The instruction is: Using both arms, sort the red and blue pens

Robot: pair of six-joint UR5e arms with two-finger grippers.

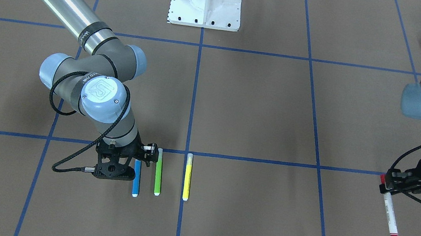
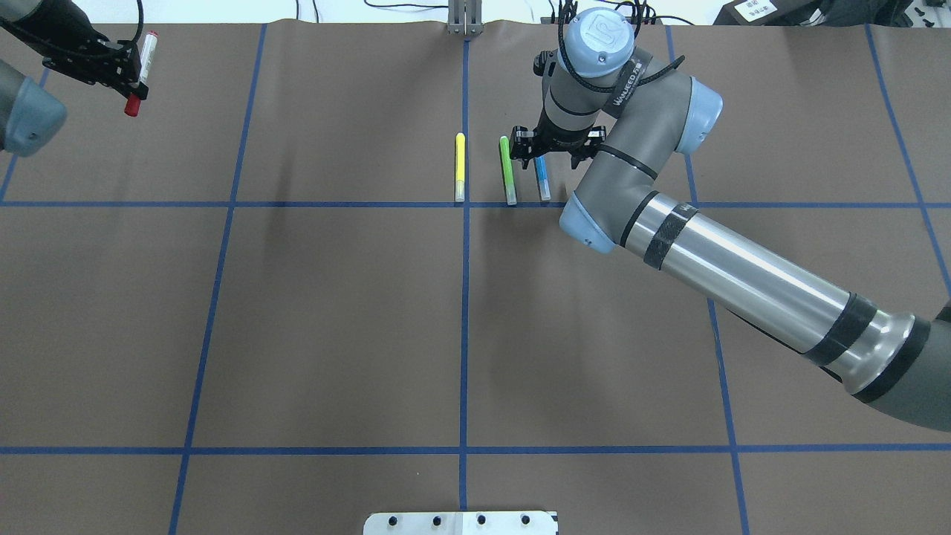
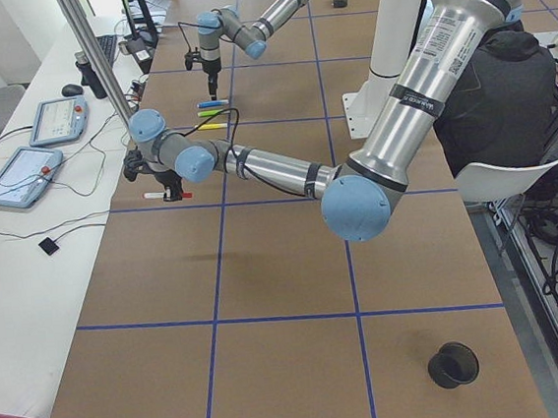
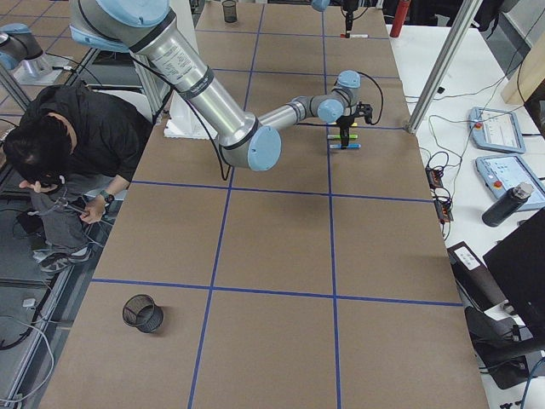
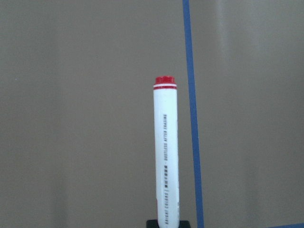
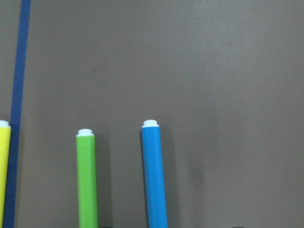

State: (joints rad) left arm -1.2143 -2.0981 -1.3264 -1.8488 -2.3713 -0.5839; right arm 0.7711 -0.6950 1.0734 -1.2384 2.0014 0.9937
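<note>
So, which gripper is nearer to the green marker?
Right. The right gripper hangs over the blue pen, just beside the green marker; the left gripper holds the red pen far away.

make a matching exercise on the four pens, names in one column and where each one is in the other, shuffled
Things
1. red pen
2. blue pen
3. green marker
4. yellow marker

Places
a. lies in the middle of the row of three
b. gripped by the left pincer, far from the others
c. lies closest to the centre tape line
d. lies on the table under the open right pincer

Pairs: 1-b, 2-d, 3-a, 4-c
</note>
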